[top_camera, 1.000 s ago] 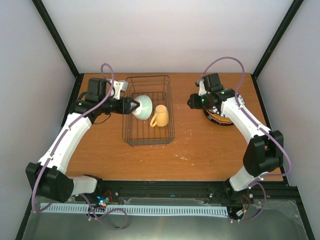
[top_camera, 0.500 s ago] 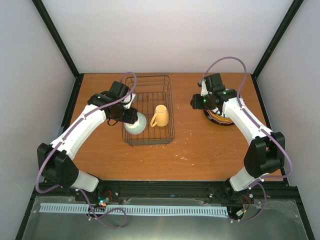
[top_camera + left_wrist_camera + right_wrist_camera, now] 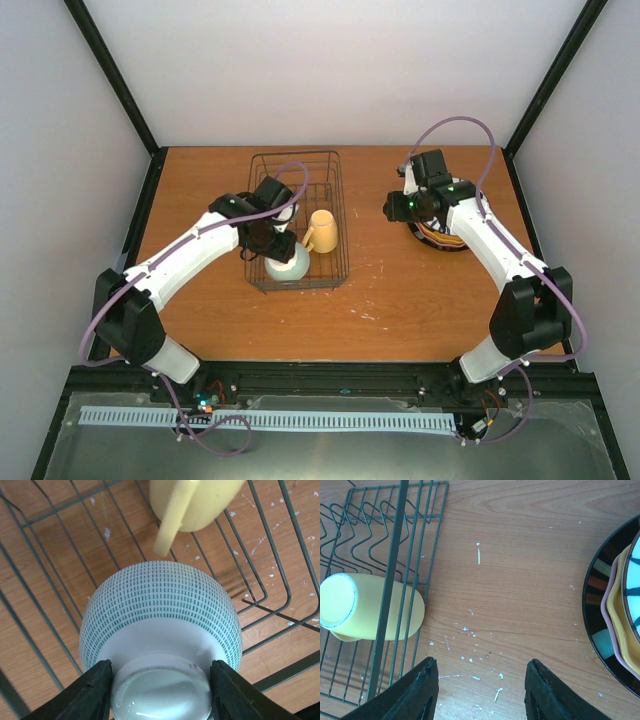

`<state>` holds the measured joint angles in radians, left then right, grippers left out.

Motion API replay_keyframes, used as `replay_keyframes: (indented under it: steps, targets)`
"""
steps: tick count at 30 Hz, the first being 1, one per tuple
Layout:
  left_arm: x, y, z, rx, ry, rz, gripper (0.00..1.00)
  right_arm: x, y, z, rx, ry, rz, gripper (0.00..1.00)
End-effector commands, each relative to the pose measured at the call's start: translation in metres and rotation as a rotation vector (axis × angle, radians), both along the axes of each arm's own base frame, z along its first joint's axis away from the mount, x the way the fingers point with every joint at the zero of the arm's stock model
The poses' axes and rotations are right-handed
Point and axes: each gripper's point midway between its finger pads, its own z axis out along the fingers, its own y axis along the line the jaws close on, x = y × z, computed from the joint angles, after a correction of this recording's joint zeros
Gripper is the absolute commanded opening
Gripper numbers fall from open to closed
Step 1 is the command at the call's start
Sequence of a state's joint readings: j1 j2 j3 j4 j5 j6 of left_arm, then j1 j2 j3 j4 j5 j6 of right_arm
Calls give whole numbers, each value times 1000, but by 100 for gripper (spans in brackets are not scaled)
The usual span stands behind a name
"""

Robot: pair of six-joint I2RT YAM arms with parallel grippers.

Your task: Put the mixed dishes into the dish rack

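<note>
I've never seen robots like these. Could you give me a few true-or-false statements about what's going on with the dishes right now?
1. The left gripper clamps the bowl by its base. True.
2. The yellow mug stands upright. False: it stands upside down inside the rack.
3. The right gripper holds a plate. False: it is open and empty, above the bare table.
4. The plates sit stacked on the table, outside the rack. True.
</note>
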<state>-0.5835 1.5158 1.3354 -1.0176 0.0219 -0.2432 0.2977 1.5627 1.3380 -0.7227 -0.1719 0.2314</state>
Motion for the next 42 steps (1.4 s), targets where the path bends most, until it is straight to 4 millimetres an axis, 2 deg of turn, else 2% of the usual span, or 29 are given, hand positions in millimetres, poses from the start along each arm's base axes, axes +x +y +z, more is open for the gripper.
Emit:
replay_keyframes:
  steps: [1,7,16,31,42]
  targets:
    - [1,-16,0,-26,-14,6,1,-3,-6,7,-7,-21,-4,48]
    - [-4,-18,-5,-7,-3,-2,1,-5,-6,6,-8,-17,-2,48]
    - [-12,-7,-26,103,34,-1,1,-6,-7,5,-11,-15,-4,48]
    - [-7,3,-50,174,15,24,1,-8,-9,3,-19,-15,-7,48]
    - [12,-2,-20,177,-71,11,1,-7,-8,6,-11,-21,-8,48]
